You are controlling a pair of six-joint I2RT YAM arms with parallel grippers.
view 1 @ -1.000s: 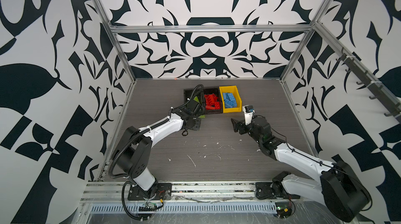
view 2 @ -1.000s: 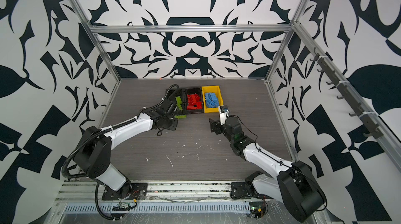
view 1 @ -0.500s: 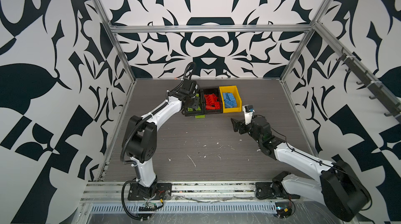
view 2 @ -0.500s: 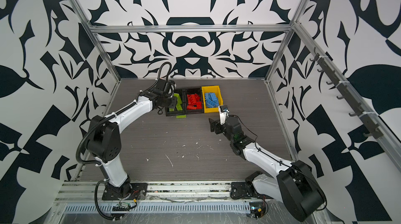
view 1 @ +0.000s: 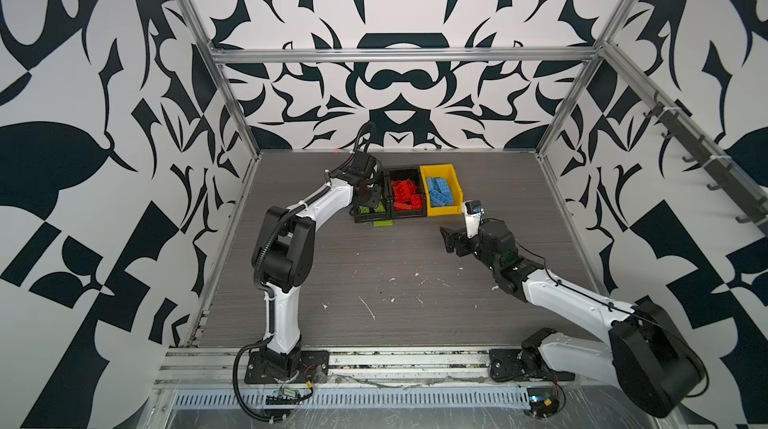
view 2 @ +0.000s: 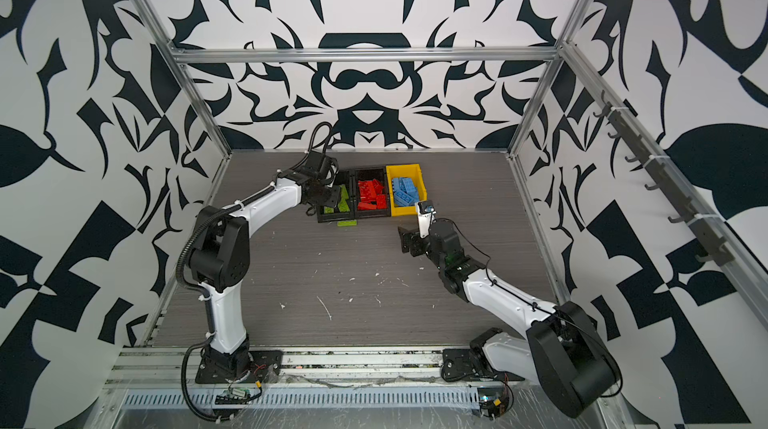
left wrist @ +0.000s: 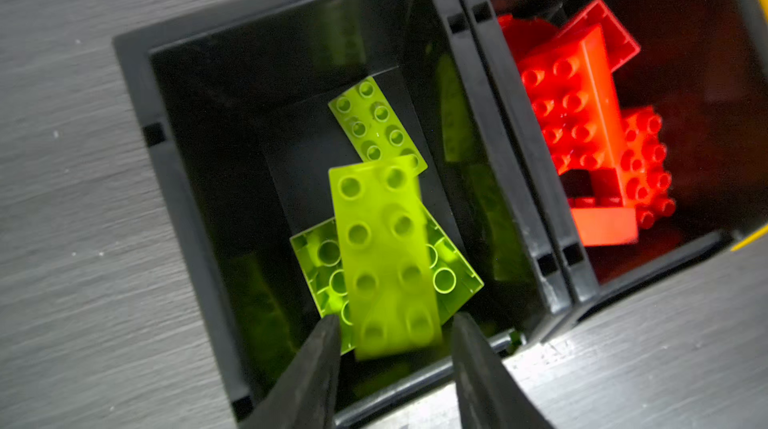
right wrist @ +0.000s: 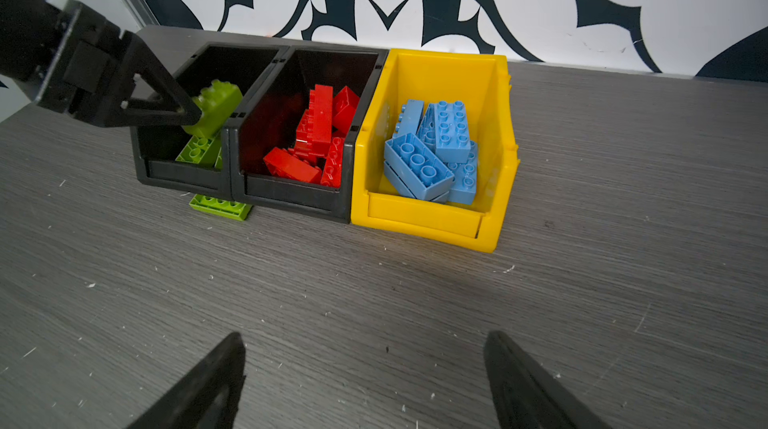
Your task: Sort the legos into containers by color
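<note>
Two sets: left jaws loosely flank lime brick (left wrist: 386,256) (unclamped), right jaws wide.

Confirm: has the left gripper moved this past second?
Yes. The left gripper moved toward the back wall, from in front of the left black bin to over it.

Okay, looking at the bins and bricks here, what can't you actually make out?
Top views: the left gripper covers part of the left bin, so its bricks cannot be counted.
Left wrist view: the green brick between the open jaws is motion-blurred; the yellow bin is cut off by the frame edge.
Right wrist view: the left bin's front hides part of the loose brick; the upper red bricks hide lower ones.
</note>
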